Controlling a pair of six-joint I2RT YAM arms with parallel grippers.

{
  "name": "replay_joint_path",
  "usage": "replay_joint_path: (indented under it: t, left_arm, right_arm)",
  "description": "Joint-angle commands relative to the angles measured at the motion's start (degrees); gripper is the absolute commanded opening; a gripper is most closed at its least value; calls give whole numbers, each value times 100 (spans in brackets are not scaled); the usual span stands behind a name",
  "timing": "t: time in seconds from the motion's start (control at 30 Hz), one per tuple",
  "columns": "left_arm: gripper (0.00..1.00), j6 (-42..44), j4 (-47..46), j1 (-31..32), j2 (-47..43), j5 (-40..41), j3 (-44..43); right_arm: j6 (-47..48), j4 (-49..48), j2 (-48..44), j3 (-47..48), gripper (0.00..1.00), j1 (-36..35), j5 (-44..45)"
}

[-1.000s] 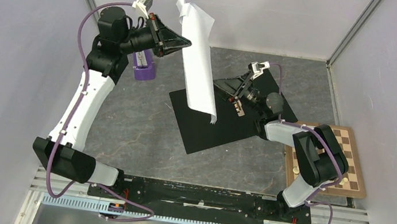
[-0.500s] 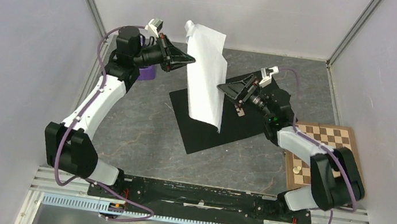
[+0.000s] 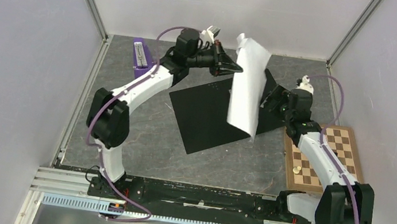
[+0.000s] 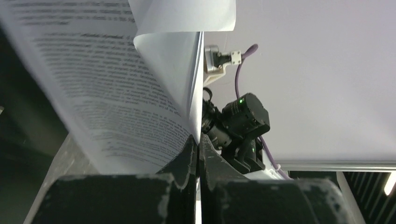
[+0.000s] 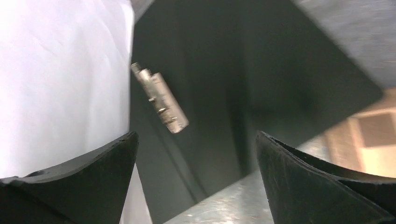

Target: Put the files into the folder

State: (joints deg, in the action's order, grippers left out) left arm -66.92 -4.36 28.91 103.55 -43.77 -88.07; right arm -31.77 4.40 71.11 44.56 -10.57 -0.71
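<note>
Left gripper (image 3: 236,69): its fingers are pressed together on the top edge of the files, holding only a thin margin, so the sheets hang free below the pinch.
Files (image 3: 245,89): a few white sheets dangle upright in the air over the right half of the open folder, with the top corner curled over. The left wrist view shows print on one face. I cannot tell whether the bottom edge touches the folder.
Folder (image 3: 201,118): it lies open on the counter (image 3: 135,132) between the two arms, black inside up and skewed, ready to take the sheets.
Spine clip (image 5: 161,101): a small metal bar on the black inside, just beside the hanging paper in the right wrist view.
Right gripper (image 5: 196,135): its fingers are spread wide with nothing between them. It sits low over the folder, close to the right face of the sheets, probably to steady them or guide them down.
Step in hand: carrying the sheets over the folder, I'd say. Laying them flat is not yet done.
Next move calls for: lowering the pinch so the sheets fold down onto the black inside instead of sliding off it.
Risk: limp paper held by one edge could buckle or fan apart.
Chessboard (image 3: 330,147): on the counter at the right, apart from the work.
Purple desk tool (image 3: 140,58): at the far left, untouched.
</note>
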Motion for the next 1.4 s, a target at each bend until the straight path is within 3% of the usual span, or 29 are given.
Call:
replay_joint_path:
  t: [0.0, 0.3, 0.67, 0.8, 1.3, 1.37]
  left_arm:
    - [2, -425, -891, 185, 546, 318, -973]
    - [2, -326, -416, 155, 2040, 1314, -609]
    - [2, 1125, 2433, 246, 2521, 3400, -628]
    - [2, 1561, 3155, 274, 2321, 4006, -488]
    - [2, 2545, 3928, -45, 509, 5144, 989]
    - [2, 2615, 3997, -84, 308, 5200, 1084]
  right_arm:
    - [650, 826, -488, 424, 98, 266, 995]
    - [913, 847, -171, 631, 98, 242, 830]
    - [1388, 774, 733, 640, 98, -290, 987]
    - [1555, 642, 1127, 776, 98, -458, 1127]
    - [2337, 140, 3330, 2650, 98, -1063, 926]
    - [2412, 156, 3519, 2765, 94, -1132, 880]
